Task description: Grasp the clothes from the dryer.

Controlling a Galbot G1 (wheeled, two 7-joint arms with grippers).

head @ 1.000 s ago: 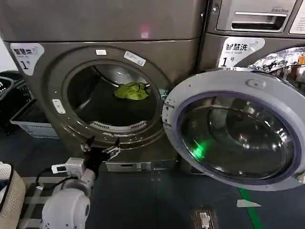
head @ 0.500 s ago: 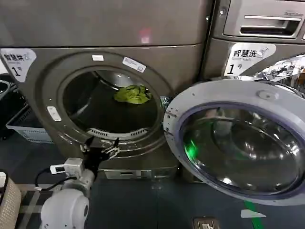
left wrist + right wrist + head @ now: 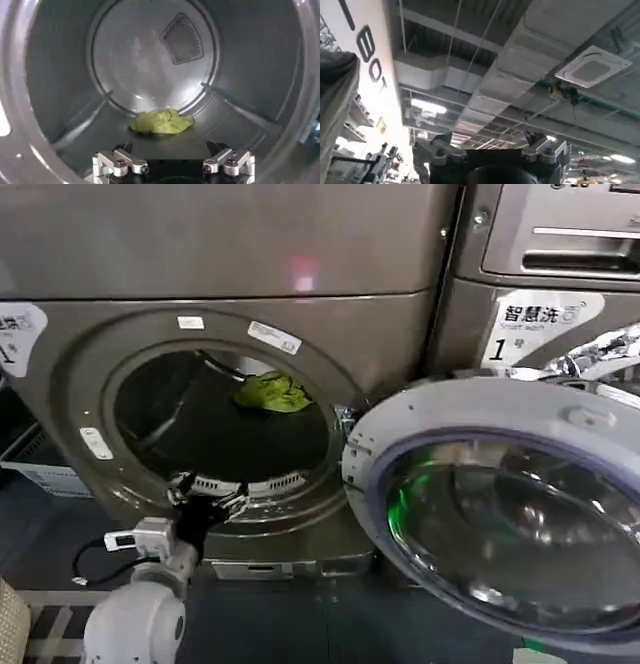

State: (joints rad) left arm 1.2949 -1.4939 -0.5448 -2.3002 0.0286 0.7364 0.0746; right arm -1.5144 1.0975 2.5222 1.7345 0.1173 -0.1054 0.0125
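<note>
At the dryer's (image 3: pixel 300 259) lower drum rim I have the left gripper (image 3: pixel 208 492), jaws spread and empty. Farther back, the lime-green clothes (image 3: pixel 161 121) lie on the drum floor. My right gripper (image 3: pixel 490 152) seemingly points at the ceiling, jaws apart.

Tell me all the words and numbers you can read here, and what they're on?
"1" with Chinese characters: white label on the neighbouring machine.
"BOT", partly cut off: white wall sign.
Dryer corner label: cut off, unreadable.
Small stickers on the drum rim: too small to read.
</note>
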